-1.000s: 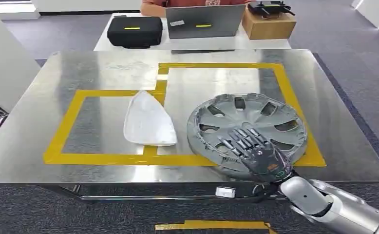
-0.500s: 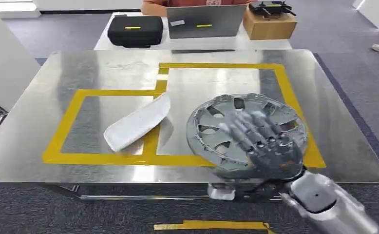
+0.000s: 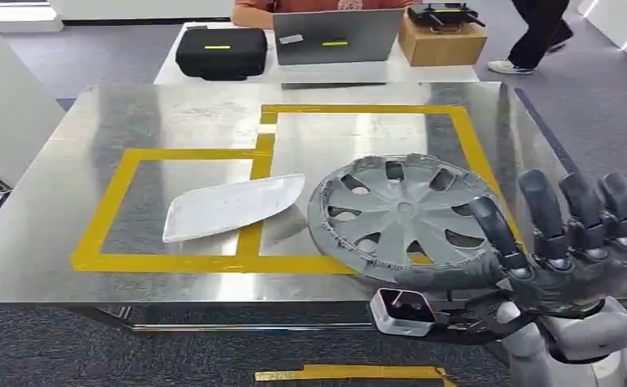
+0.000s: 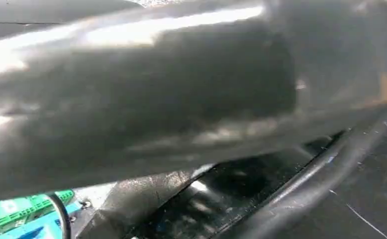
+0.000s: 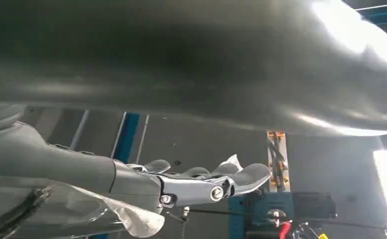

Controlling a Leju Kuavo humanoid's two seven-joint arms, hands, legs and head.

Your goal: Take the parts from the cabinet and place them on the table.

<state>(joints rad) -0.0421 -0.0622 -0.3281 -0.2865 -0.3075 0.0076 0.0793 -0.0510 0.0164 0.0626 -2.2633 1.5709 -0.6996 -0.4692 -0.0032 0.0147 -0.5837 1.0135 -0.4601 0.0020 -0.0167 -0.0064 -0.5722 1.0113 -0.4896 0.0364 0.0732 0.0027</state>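
On the steel table (image 3: 85,129), the white panel (image 3: 231,206) lies slantwise across the yellow tape (image 3: 254,235), toward the near edge. Right of it, the grey wheel cover (image 3: 407,211) rests flat. The right hand (image 3: 554,250), released with fingers spread, is raised at the near right corner, just right of the cover. The left hand's state cannot be told; its wrist view is blurred.

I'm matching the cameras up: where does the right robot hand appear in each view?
Head view: the right robot hand is at lower right, fingers apart, holding nothing.
Right wrist view: it comes in from the left edge, reaching toward the middle.
Left wrist view: too blurred to tell.
Shared landmark: its dark fingers, also seen from the right wrist.
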